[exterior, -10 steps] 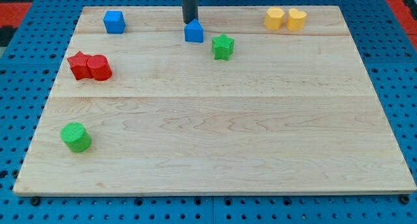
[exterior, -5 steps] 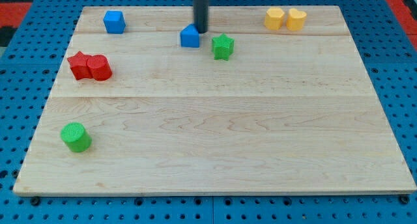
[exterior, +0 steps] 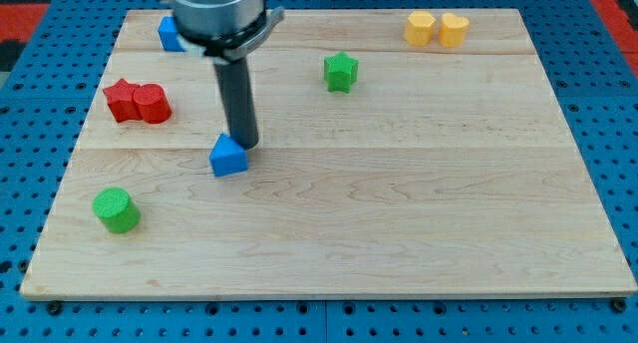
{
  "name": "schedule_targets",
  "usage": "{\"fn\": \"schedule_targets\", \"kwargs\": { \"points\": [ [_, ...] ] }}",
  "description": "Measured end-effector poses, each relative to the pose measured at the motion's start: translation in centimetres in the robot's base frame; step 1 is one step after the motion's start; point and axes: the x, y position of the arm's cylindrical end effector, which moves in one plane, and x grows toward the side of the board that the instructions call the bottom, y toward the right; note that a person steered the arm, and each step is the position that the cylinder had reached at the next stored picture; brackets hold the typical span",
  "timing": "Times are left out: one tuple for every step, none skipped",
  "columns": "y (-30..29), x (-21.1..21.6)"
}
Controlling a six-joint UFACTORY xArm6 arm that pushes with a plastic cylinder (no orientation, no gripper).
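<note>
My tip (exterior: 245, 146) rests on the wooden board (exterior: 399, 203), touching the upper right side of a blue house-shaped block (exterior: 227, 157) left of the board's centre. A green cylinder (exterior: 117, 209) lies toward the view's lower left of it. A red star (exterior: 121, 99) and a red cylinder (exterior: 153, 104) sit together toward the upper left. A blue cube (exterior: 169, 34) at the view's top left is partly hidden behind the arm's body. A green star (exterior: 341, 71) lies toward the upper right of the tip.
Two yellow blocks (exterior: 421, 28) (exterior: 455, 29) sit side by side near the board's top right edge. The arm's grey body (exterior: 214, 12) hangs over the top left of the board. Blue pegboard (exterior: 618, 134) surrounds the board.
The tip has swept from the view's top centre down and left, pushing the blue house-shaped block from beside the green star to left of centre. The arm's body has come into view.
</note>
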Motion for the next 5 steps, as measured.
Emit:
{"fn": "schedule_targets", "kwargs": {
  "points": [
    [3.8, -1.9],
    [6.1, -7.9],
    [5.9, -14.6],
    [5.3, -17.7],
    [5.3, -17.7]
  ]
}}
